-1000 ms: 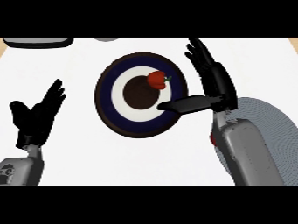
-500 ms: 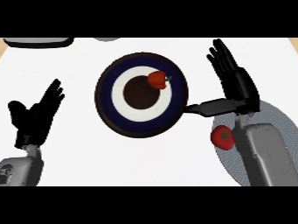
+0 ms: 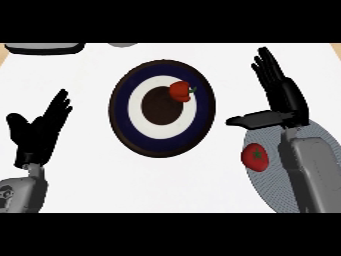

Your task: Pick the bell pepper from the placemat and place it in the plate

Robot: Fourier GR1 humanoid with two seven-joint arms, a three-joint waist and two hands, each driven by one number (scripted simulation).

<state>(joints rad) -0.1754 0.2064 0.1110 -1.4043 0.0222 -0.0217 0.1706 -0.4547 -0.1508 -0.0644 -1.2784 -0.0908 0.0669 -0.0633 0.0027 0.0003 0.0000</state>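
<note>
Since the earlier frame my right hand has drawn off to the right, away from the plate, and the tomato it hid on the placemat now shows.

Left to right: my left hand [image 3: 36, 131] rests at the lower left, fingers straight and spread, holding nothing, well apart from everything else.

Right of it lies the plate [image 3: 126, 120], dark rim with white and navy rings. I see the bell pepper [image 3: 180, 91] on its upper right part, on the white ring at the edge of the dark centre.

My right hand [image 3: 280, 97] is wide open, fingers straight up, thumb out to the left, empty. The pepper is to its left, clearly apart.

Below the thumb, a tomato [image 3: 256, 156] lies on the grey placemat [image 3: 335, 150], just left of the forearm.
</note>
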